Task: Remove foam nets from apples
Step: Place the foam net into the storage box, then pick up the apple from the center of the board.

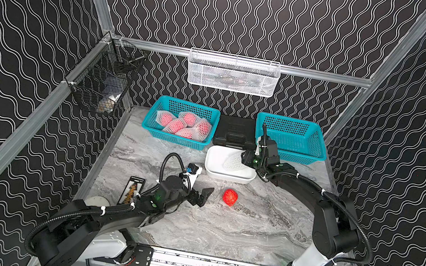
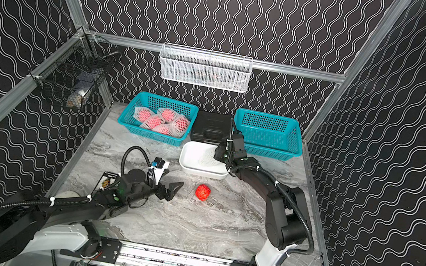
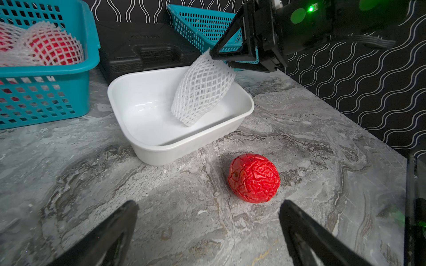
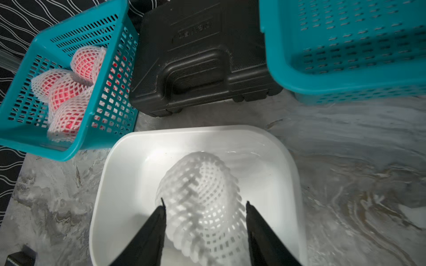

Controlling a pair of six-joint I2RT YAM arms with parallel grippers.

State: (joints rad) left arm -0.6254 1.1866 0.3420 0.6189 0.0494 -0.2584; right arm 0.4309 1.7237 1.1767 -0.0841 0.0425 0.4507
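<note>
A bare red apple (image 1: 230, 197) (image 3: 253, 178) with wrinkled skin lies on the marble table. My left gripper (image 1: 205, 197) (image 3: 209, 205) hovers just left of it, open and empty. Over the white tub (image 1: 227, 176), my right gripper (image 1: 244, 158) (image 4: 205, 203) stands with its jaws apart. An empty white foam net (image 1: 233, 161) (image 3: 202, 89) (image 4: 200, 184) leans between them, round and unsqueezed. Its lower end rests on the tub floor and its upper end touches the fingertips. Several netted apples (image 1: 183, 125) (image 4: 66, 92) lie in the left teal basket (image 1: 153, 126).
An empty teal basket (image 1: 290, 141) sits at the back right, with a black case (image 1: 233, 134) between the two baskets. A white wire basket (image 1: 232, 73) hangs on the back wall and a black wire basket (image 1: 102, 81) on the left wall. A dark card (image 1: 132, 190) lies near the left arm.
</note>
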